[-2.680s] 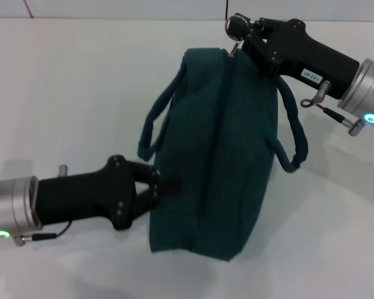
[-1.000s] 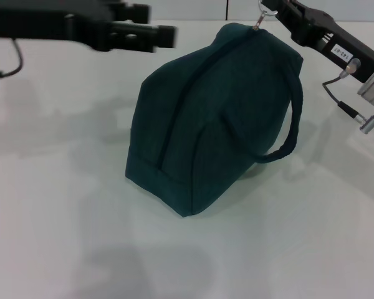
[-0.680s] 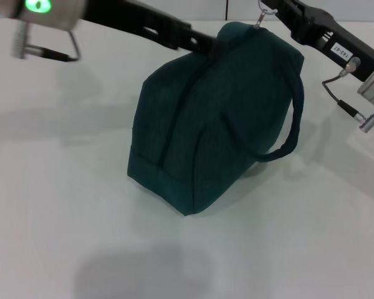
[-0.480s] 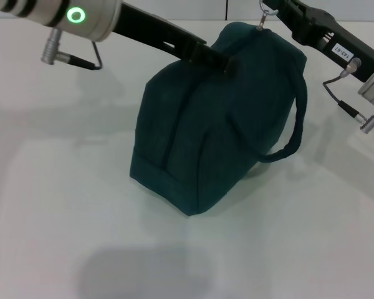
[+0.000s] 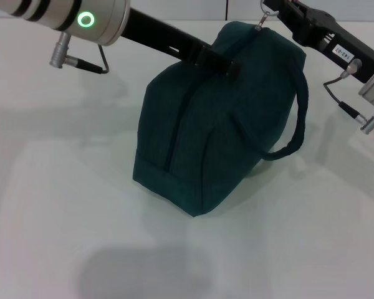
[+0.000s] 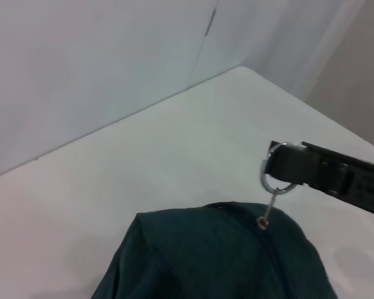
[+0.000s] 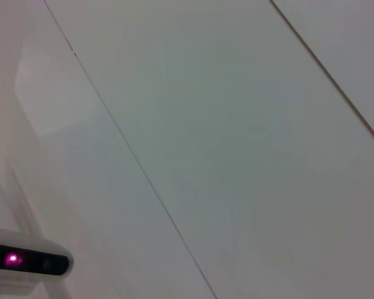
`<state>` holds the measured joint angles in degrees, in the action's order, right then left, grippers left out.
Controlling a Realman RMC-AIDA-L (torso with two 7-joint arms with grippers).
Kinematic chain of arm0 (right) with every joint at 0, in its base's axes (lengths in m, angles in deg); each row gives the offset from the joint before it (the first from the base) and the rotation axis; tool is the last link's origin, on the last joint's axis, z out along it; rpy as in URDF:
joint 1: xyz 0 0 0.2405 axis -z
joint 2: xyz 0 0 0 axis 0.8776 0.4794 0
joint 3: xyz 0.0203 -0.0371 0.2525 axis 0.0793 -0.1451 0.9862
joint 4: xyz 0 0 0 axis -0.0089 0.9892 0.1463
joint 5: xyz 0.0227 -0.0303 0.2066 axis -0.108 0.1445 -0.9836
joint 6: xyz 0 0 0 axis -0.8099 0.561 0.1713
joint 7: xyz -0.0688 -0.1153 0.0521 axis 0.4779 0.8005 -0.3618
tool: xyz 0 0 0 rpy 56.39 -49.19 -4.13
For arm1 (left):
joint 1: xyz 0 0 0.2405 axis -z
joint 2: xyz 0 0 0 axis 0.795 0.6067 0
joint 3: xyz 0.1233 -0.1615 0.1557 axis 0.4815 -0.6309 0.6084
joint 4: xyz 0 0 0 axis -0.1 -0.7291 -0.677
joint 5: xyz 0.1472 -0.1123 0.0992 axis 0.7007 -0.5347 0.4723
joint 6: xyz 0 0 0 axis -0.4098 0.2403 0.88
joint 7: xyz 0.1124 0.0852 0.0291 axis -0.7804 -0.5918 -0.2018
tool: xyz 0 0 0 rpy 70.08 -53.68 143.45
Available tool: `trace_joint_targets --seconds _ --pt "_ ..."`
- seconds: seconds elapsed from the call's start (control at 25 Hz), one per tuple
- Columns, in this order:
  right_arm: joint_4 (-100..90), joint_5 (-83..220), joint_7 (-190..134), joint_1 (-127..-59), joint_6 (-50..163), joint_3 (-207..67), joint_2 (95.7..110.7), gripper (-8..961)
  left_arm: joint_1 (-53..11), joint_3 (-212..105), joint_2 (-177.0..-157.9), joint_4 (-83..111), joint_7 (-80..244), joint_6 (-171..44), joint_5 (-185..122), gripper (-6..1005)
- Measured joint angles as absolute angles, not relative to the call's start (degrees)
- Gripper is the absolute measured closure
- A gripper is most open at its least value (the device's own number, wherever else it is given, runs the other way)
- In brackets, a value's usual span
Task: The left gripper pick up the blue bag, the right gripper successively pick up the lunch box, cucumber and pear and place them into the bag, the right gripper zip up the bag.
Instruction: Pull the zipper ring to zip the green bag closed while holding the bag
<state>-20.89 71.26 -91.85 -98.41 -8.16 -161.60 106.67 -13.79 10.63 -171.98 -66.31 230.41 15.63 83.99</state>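
White surface [image 5: 62, 218] carries the zipped blue bag [image 5: 212, 137], tilted. Right hand [image 5: 269, 11] grips its ring zipper pull [image 6: 272, 179]; left hand [image 5: 218, 61] presses the top, grip unclear. Pulling could topple the bag

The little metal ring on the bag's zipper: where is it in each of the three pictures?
Head view: the zipper ring is at the top edge, right of centre, above the blue bag, at the right claw.
Left wrist view: the ring hangs right of centre.
Right wrist view: not in it.
Shared landmark: the bag's peak.
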Motion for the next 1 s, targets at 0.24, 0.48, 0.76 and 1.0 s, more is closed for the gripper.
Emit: trace_joint_targets --seconds 0.24,0.48,0.76,1.0 --pt "-20.52 71.23 -91.84 -98.54 -8.03 -161.6 106.67 925 -14.38 11.66 -171.99 -66.34 225.26 15.59 82.62 302" --pt "-20.17 70.58 -91.84 -98.71 -8.03 -161.61 106.67 924 -14.16 11.77 -171.91 -66.3 223.69 15.6 82.52 618" --pt "-20.17 70.56 -91.83 -98.72 -7.97 -161.61 106.67 923 -14.09 11.77 -172.0 -66.3 221.96 15.98 82.34 834" --pt "-20.11 70.44 -91.81 -98.29 -4.66 -161.6 106.67 923 -14.49 11.72 -171.94 -66.39 219.2 17.19 78.43 856"
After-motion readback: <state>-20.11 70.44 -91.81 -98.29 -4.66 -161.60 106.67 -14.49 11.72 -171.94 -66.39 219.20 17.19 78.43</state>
